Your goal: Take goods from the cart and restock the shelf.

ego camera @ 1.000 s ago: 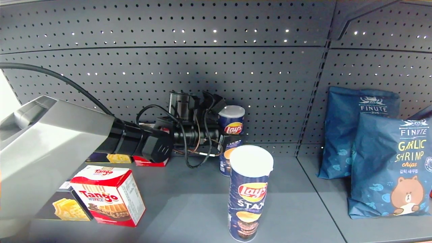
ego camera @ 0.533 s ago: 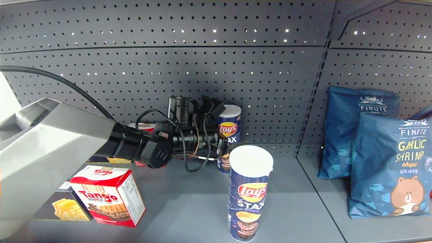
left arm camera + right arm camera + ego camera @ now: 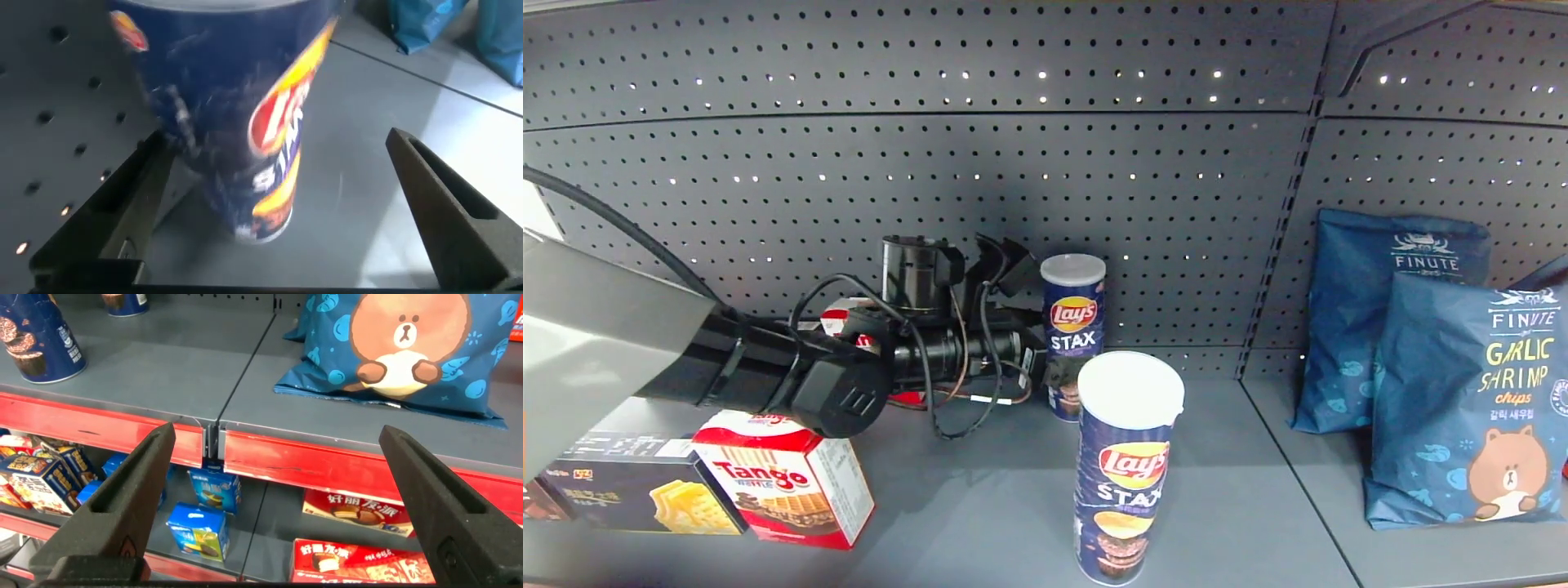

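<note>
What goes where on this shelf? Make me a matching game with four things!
Things:
1. back chip can
2. front chip can
3. wafer box
4. bear bag

Places:
A. robot's right side of the shelf
B. at the back, by the pegboard wall
C. middle, near the front edge
D. robot's left side, near the front

Pairs: 1-B, 2-C, 3-D, 4-A

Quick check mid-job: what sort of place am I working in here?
Most likely a shop aisle, or a mock-up of one. A pegboard-backed shelf carries chip canisters, a wafer box and snack bags; below its red front edge, a lower tier holds more boxed goods.
</note>
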Available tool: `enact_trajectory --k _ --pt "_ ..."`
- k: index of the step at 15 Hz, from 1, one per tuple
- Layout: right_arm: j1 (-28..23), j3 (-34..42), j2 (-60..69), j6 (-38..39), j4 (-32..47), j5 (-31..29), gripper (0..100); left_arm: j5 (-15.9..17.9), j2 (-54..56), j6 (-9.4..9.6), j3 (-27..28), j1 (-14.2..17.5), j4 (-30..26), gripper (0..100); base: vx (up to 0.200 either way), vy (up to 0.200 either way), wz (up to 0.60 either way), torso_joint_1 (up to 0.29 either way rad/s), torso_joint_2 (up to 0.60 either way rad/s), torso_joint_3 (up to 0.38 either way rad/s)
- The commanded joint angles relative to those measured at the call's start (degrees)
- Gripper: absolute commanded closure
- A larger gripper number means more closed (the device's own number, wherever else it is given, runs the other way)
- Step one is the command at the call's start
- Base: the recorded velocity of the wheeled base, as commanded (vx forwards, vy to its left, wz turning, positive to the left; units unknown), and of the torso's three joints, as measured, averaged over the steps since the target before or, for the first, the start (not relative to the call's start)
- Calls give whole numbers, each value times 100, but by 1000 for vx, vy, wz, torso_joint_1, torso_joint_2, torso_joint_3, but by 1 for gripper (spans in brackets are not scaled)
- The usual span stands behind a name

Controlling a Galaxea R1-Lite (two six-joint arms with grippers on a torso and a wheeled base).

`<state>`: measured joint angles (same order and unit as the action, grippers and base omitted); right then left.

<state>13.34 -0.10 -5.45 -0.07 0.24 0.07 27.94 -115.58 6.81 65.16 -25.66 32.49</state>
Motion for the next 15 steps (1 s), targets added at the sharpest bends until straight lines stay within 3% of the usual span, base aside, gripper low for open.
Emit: enact_trajectory --k 1,4,7,9,12,14,15 --pt "2 1 -9 -1 2 1 0 -122 457 4 -328 52 3 0 0 0 0 0 0 0" --pt "2 1 -9 -1 2 1 0 -676 835 30 -733 140 73 0 0 0 0 0 0 0" --pt "2 1 -9 -1 2 1 0 -737 1011 30 -1181 211 328 0 0 0 0 0 0 0" --pt "2 1 -9 -1 2 1 0 -957 1143 4 -1348 246 355 0 0 0 0 0 0 0" --pt "2 1 -9 -1 2 1 0 -1704 1134 4 -1401 246 346 0 0 0 0 0 0 0" --pt "2 1 -9 -1 2 1 0 -2460 1081 22 -1445 158 328 0 0 0 0 0 0 0" --pt "2 1 -9 -1 2 1 0 -2618 1046 22 -1462 96 328 0 0 0 0 0 0 0"
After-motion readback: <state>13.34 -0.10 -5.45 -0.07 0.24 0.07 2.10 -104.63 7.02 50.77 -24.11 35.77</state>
